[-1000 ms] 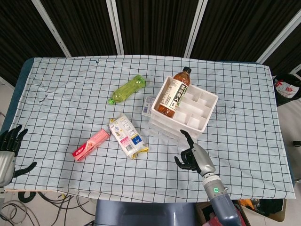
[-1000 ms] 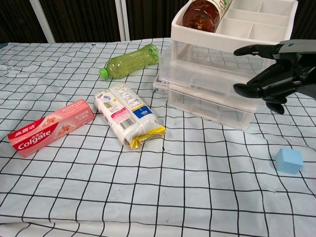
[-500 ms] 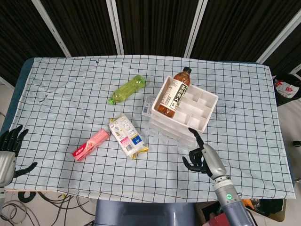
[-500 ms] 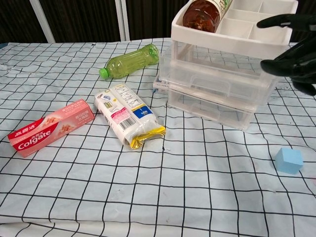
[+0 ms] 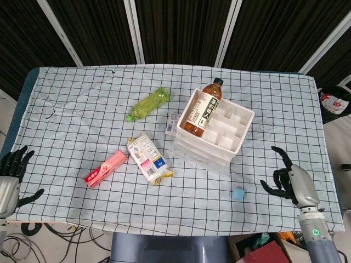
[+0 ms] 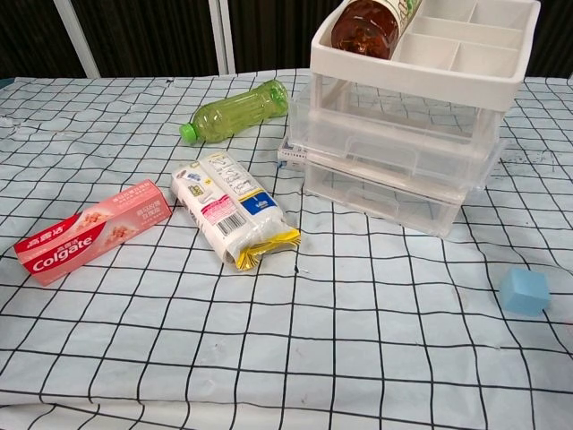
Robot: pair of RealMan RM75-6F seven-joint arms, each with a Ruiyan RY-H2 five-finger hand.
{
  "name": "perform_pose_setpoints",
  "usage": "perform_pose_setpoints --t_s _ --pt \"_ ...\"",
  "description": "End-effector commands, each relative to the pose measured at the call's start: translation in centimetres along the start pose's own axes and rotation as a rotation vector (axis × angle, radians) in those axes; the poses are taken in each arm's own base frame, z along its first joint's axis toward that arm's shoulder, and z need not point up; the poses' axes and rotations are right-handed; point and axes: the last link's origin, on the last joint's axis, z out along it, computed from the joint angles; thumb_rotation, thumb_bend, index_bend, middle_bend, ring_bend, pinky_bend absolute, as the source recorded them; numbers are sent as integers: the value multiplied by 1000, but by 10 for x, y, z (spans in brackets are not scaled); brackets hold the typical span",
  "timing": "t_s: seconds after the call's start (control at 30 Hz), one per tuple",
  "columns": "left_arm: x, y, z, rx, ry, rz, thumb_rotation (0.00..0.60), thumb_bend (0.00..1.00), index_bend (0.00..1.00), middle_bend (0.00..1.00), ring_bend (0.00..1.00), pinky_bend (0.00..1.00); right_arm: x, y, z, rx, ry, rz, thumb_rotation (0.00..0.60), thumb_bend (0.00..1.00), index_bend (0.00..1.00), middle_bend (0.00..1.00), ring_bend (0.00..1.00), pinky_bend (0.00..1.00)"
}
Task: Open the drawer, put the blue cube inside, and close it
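The blue cube (image 5: 237, 193) (image 6: 524, 291) lies on the checked cloth, in front of the clear drawer unit (image 5: 204, 152) (image 6: 394, 161). Both drawers look pushed in. A white divided tray (image 5: 235, 127) tops the unit, and a brown tea bottle (image 5: 202, 109) lies in it. My right hand (image 5: 289, 179) hovers open near the table's right front, well to the right of the cube, fingers spread. Off the table's left front corner my left hand (image 5: 11, 175) is open and holds nothing. The chest view shows neither hand.
A green bottle (image 5: 148, 103) lies left of the drawer unit. A snack packet (image 5: 148, 158) and a pink Colgate box (image 5: 106, 167) lie at the front left. A small white box (image 5: 172, 124) sits against the unit's left side.
My right hand has drawn back from the drawer front and swung right, out of the chest view. The blue cube now shows in the head view. The left hand has stayed put.
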Motion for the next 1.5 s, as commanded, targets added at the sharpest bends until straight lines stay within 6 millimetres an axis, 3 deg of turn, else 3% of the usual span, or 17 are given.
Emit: perform_pose_setpoints --t_s 0.03,0.27,0.43,0.67,1.03,1.5 --pt "-1 1 0 -1 -2 -1 600 18 0 0 0 0 -8 30 0 -86 -46 -106 600 203 145 855 861 775" --pt "-1 0 2 0 -4 1 600 18 0 0 0 0 -44 59 -4 -151 -165 -282 600 177 169 856 861 775" --pt "-2 0 2 -1 -7 1 600 18 0 0 0 0 -70 56 -1 -128 -197 -310 600 176 277 859 864 775" --pt "-1 -1 2 2 -8 -1 600 18 0 0 0 0 -103 50 3 -118 -218 -292 600 175 329 859 865 775" --pt "-1 -1 2 2 -11 -3 600 18 0 0 0 0 -131 42 12 -117 -205 -263 600 169 328 859 865 776" --pt "-2 -1 2 5 -14 -4 600 18 0 0 0 0 -145 49 20 -167 -209 -263 600 170 332 859 865 775"
